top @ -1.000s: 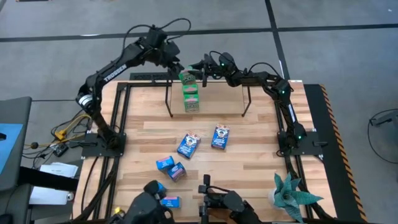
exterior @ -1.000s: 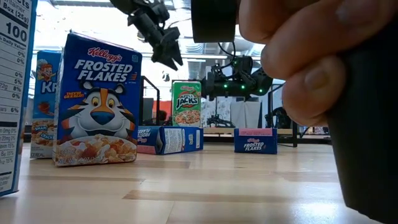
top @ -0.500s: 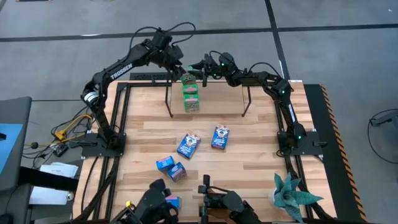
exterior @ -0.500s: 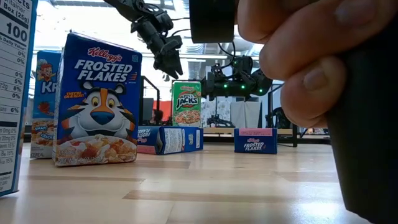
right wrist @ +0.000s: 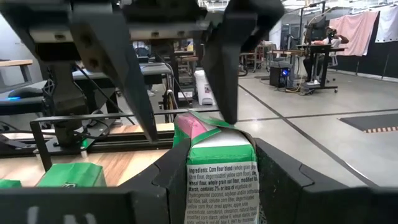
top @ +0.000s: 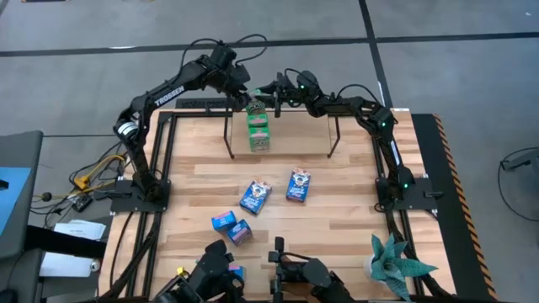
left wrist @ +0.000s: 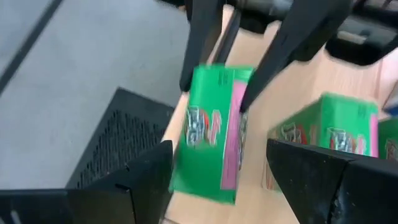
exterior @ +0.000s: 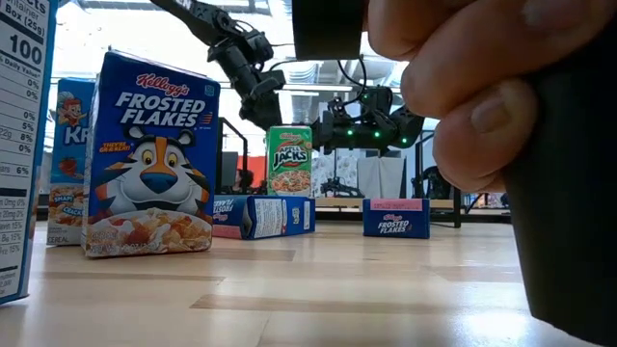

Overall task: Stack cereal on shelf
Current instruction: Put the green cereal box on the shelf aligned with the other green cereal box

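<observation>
A green cereal box [right wrist: 221, 167] stands upright at the far end of the shelf [top: 303, 126], a light board between black wire uprights. My right gripper [right wrist: 221, 186] is shut on it, reaching in level from the table's right. My left gripper [left wrist: 217, 186] is open and slants down from the far left, a finger on either side of the box's upper end [left wrist: 211, 134]. I cannot tell whether it touches the box. Two more green boxes [top: 260, 135] stand on the shelf just in front. Dark blue [top: 254, 195] and light blue boxes [top: 230, 225] sit on the table. My right gripper pinches the green box between its two fingers [left wrist: 198, 56], one on each of two opposite faces, near the upper end [left wrist: 239, 102]. The fingers come level from the table's right. The box stays upright; whether its bottom rests on the shelf is hidden.
A second dark blue box [top: 297, 185] lies mid-table and a light blue one [top: 229, 272] near the front edge. A green plant [top: 394, 261] stands at the near right corner. In the low view a person's hand [exterior: 463, 116] around a dark object fills the right side, and tall boxes [exterior: 149, 154] stand at the left.
My left gripper has come down and toward the green box that my right gripper holds, staying open. The box and my right gripper have kept still.
</observation>
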